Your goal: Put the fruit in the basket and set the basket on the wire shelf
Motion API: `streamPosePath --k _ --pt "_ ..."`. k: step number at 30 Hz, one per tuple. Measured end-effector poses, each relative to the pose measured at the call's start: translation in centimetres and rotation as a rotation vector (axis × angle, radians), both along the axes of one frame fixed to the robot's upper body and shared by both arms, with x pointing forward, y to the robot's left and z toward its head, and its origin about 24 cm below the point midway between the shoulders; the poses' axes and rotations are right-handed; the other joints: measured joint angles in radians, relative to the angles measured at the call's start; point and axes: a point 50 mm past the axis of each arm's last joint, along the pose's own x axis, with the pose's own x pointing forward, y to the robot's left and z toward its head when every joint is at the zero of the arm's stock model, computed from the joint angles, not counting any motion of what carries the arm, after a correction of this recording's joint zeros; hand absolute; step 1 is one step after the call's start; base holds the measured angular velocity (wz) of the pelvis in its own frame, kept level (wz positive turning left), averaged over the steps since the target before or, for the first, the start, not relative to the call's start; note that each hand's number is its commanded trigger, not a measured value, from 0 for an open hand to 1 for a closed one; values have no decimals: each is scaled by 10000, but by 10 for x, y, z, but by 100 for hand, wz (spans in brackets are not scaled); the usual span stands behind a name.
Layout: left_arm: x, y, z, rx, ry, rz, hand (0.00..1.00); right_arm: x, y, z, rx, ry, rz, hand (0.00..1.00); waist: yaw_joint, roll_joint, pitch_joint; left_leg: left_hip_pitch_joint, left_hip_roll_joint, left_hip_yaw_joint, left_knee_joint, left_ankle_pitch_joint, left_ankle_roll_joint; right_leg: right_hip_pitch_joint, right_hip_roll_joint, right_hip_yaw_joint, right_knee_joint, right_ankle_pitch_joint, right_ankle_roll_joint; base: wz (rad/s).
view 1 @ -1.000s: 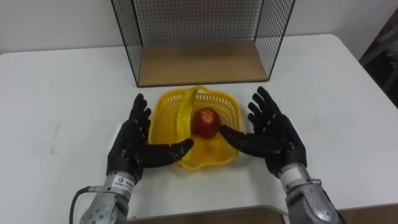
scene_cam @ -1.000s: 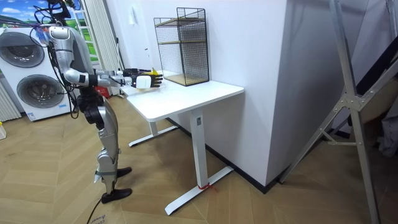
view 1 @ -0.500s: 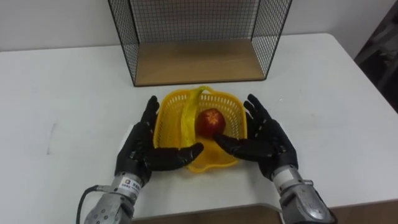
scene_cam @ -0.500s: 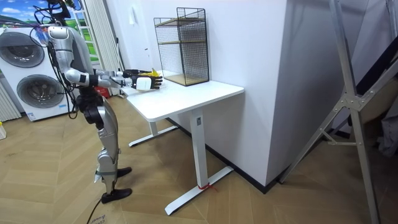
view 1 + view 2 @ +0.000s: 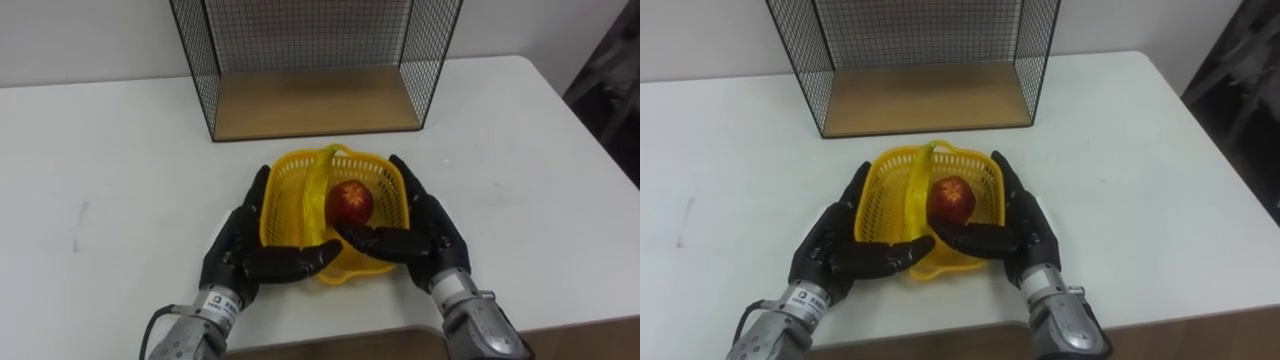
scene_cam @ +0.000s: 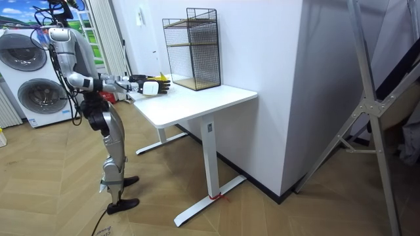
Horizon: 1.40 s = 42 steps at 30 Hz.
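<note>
straight, spread fingers (image 5: 256, 198) of the left hand (image 5: 238, 252) lie along the left wall of the yellow basket (image 5: 287, 205), while the right hand (image 5: 428, 236) mirrors them flat against the right wall; both thumbs reach inward across the basket's near rim, neither hand curled round anything. a red apple (image 5: 351, 200) sits inside the basket, which rests on the white table (image 5: 110, 180) just in front of the wire shelf (image 5: 315, 100). the room view adds the robot standing upright at the table's end, arms stretched forward, the shelf's upper tier (image 6: 190, 26) and washing machines (image 6: 33, 85) behind it.
</note>
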Motion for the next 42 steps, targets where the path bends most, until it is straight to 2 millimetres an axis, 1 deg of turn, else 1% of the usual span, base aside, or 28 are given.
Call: streamPosePath --k 7,16,19,21,23,27,30,36,42 --pt "1 -1 1 8 -24 18 0 1 0 0 39 -57 -30 0 39 20 0 -45 4 37 -4 0 -1 -36 4 -16 13 0 0 0" --pt "11 -4 9 25 -206 713 0 10 6 5 -46 -205 -36 0 35 27 -2 -146 28 223 63 3 -3 -186 13 140 23 19 -31 -5" --pt "16 -4 16 22 -460 1008 0 19 11 12 -45 -491 -38 0 23 31 -3 -221 31 226 62 3 -4 -268 19 159 26 21 -34 0" --pt "21 -5 28 -186 -939 1225 0 27 14 21 64 -885 -136 0 33 37 -9 -266 32 227 78 3 -4 -300 23 218 27 25 -41 0" --pt "24 -5 34 -394 -1201 1368 0 32 17 28 181 -1233 -203 0 29 40 -11 -228 31 227 87 3 -3 -260 21 228 18 25 -40 0" --pt "28 -4 44 -999 -1502 1581 0 35 21 46 441 -2030 -186 0 54 41 -11 -199 29 222 87 3 -3 -234 19 217 5 24 -40 0" --pt "33 -5 53 -1220 -1862 1678 0 36 21 55 560 -2472 -259 0 67 44 -12 -197 31 222 81 3 -3 -234 20 214 4 24 -40 0" --pt "34 -5 64 -1424 -2379 1721 0 36 21 65 725 -3021 -334 0 78 46 -14 -165 33 233 83 3 -3 -208 20 202 9 25 -40 0" --pt "34 -5 65 -1444 -2431 1735 0 36 22 66 745 -3077 -339 0 83 67 -28 -142 36 224 84 3 -3 -188 20 200 22 25 -41 0"
